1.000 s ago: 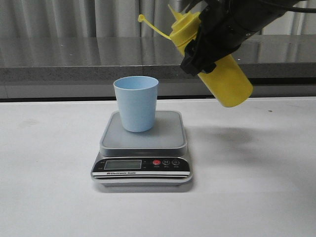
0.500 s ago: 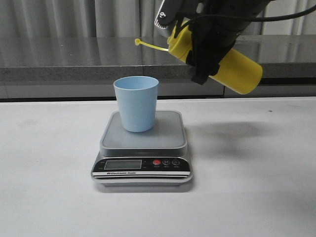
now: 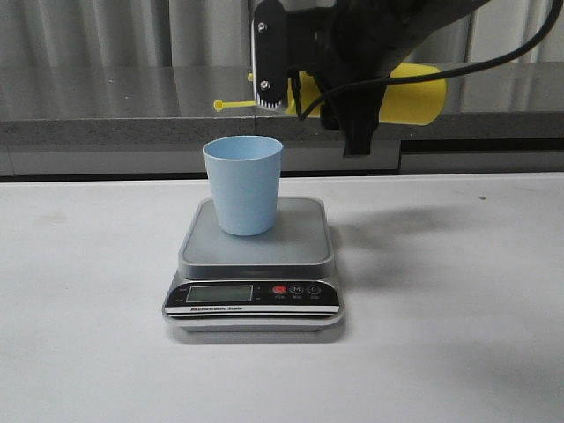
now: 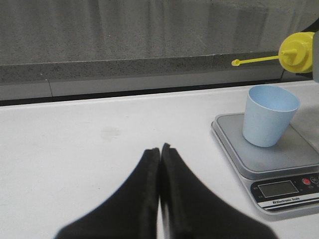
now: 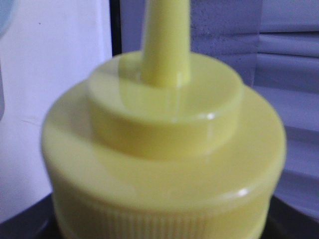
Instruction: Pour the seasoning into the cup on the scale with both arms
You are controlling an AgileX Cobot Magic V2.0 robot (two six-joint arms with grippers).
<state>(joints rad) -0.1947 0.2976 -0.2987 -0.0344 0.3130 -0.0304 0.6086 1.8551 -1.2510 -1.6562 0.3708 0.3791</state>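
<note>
Glossy plastic bottle (image 5: 164, 149), matt cup (image 3: 243, 184)

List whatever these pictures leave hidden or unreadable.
- Scale display: too small to read in the front and left wrist views.
- Bottle middle: hidden by the right arm in the front view.
- Right tool: covered by the bottle in its wrist view.
- Cup contents: rim hides the inside.
</note>
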